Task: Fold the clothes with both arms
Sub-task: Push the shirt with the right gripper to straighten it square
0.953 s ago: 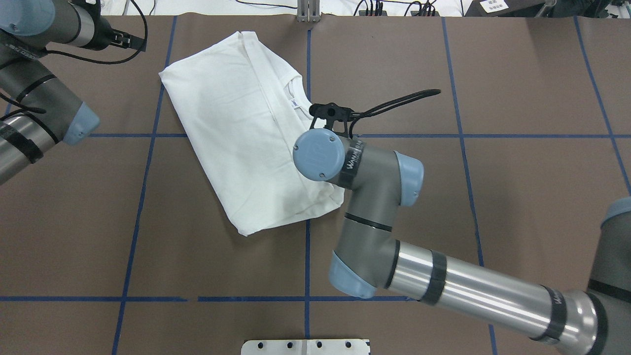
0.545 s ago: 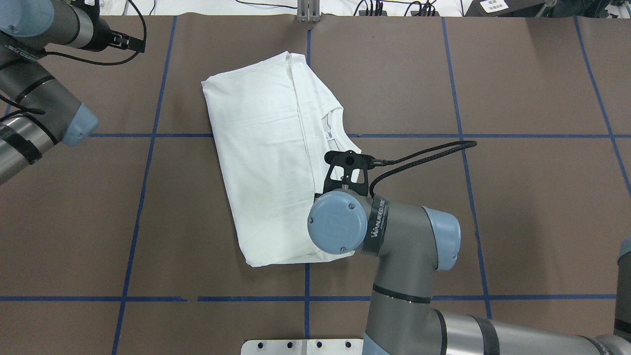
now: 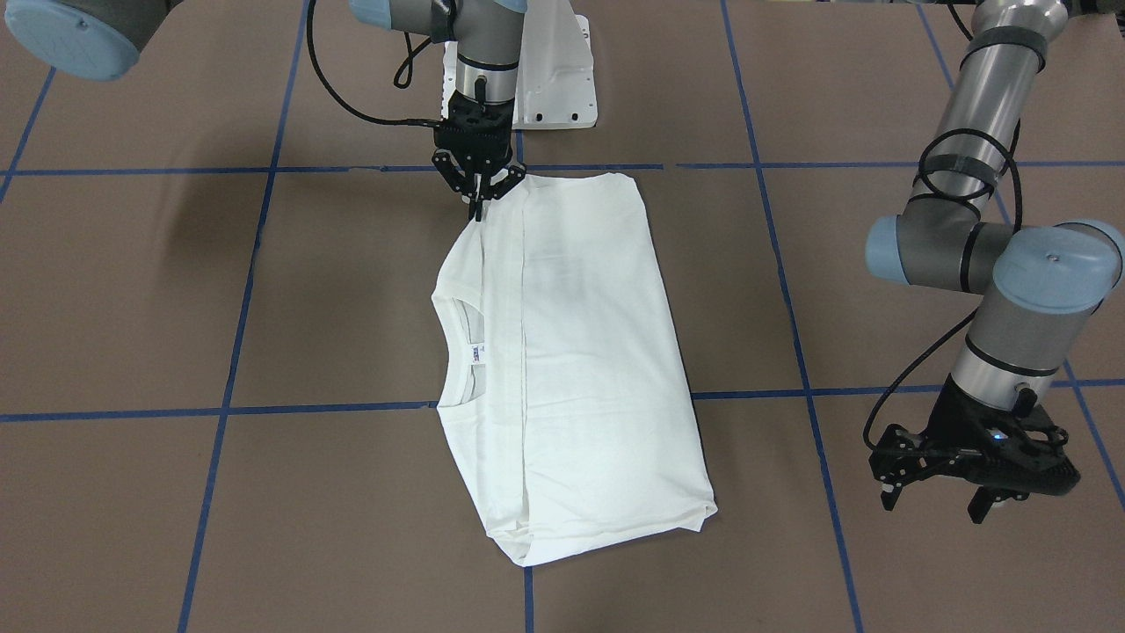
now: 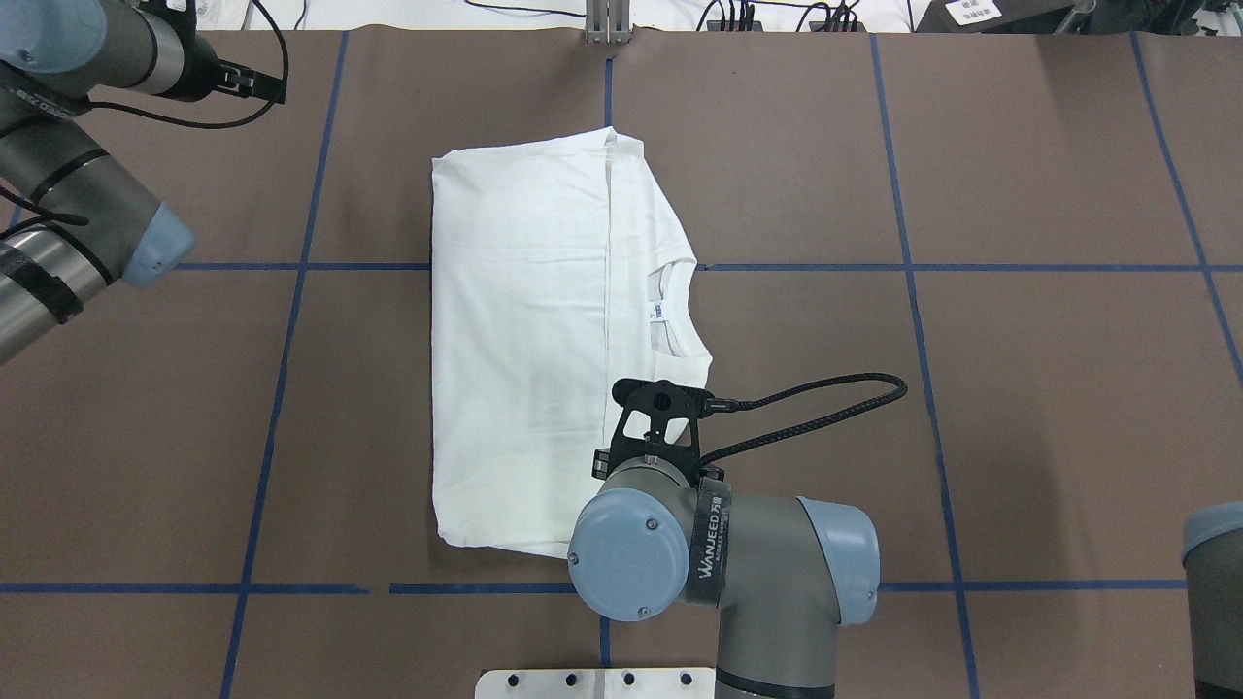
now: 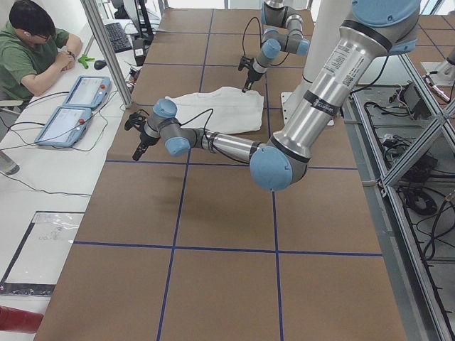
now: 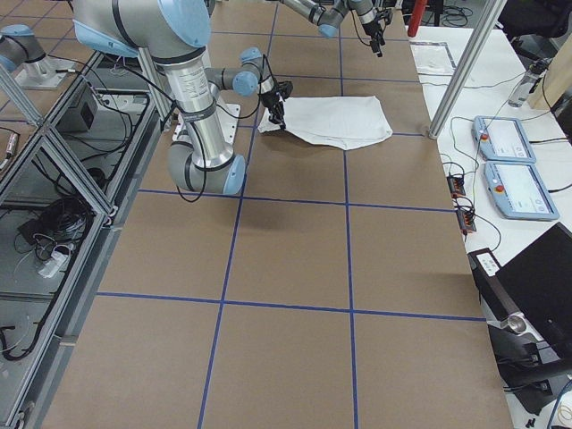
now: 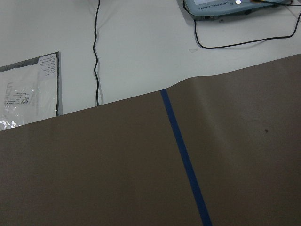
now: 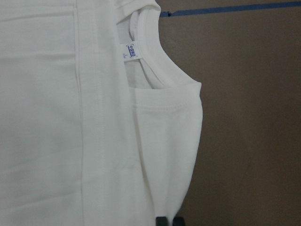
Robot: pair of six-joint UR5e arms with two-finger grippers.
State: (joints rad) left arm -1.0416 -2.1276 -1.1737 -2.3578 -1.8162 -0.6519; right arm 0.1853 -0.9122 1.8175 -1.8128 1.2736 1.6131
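White tee (image 4: pixel 524 340) folded flat, collar showing; R claw (image 3: pixel 477 207) pinches its corner, L claw (image 3: pixel 933 503) spread.

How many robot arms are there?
2. The right arm pinches the T-shirt's corner nearest the robot with its gripper; the left arm hangs off to the side, touching nothing.

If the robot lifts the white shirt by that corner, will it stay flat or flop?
Probably flop: the shirt is soft cloth lying in loose folded layers, so the folds would likely fall open. It looks light, since the right fingers pinch just one corner.
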